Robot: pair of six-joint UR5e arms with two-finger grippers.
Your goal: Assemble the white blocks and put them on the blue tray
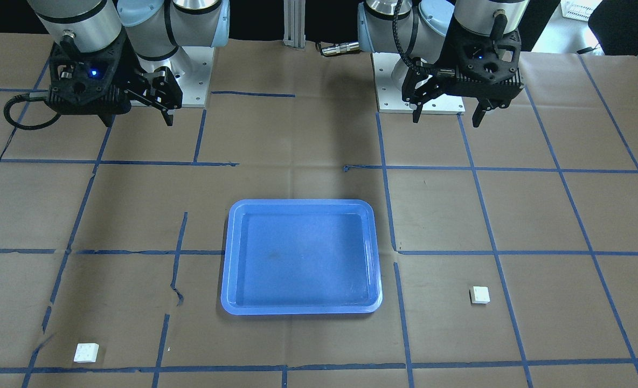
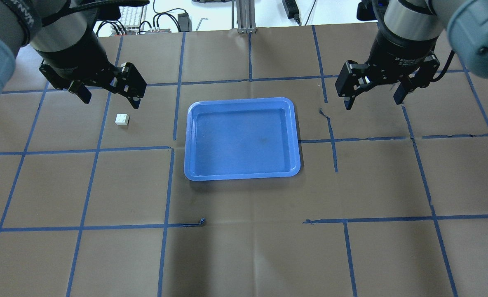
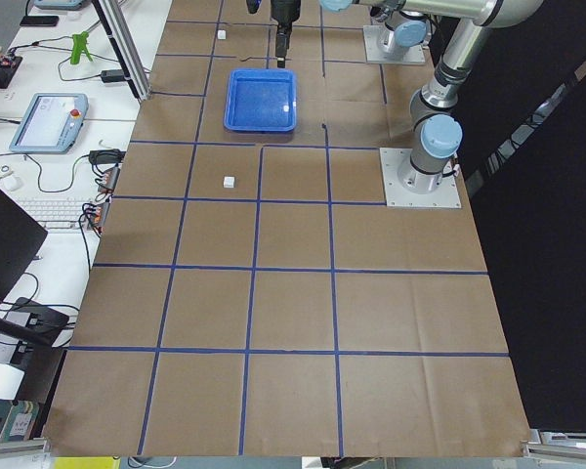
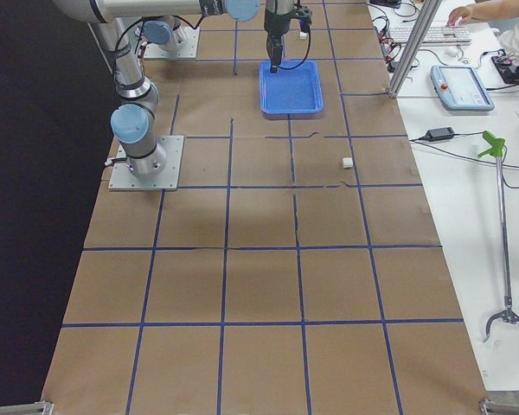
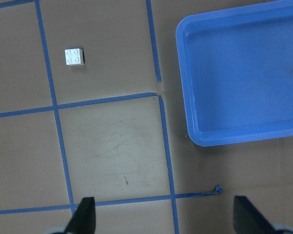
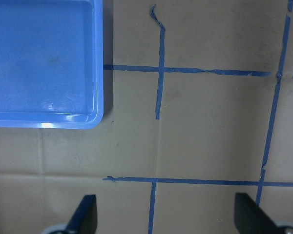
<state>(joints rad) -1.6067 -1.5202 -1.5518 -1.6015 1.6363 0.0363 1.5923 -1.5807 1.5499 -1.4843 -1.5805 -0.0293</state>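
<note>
The left gripper [image 2: 110, 101] and right gripper [image 2: 372, 103] hung over the table [image 2: 244, 255], jaws spread wide, holding nothing; the blue tray [image 2: 242, 176] lay between them; one white block [image 2: 122, 119] sat near the left gripper, outside the tray; the other white block [image 1: 86, 352] lay well apart on the right arm's side.

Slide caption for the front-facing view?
Left gripper and right gripper open; white blocks lie separate, one either side of the blue tray.
</note>
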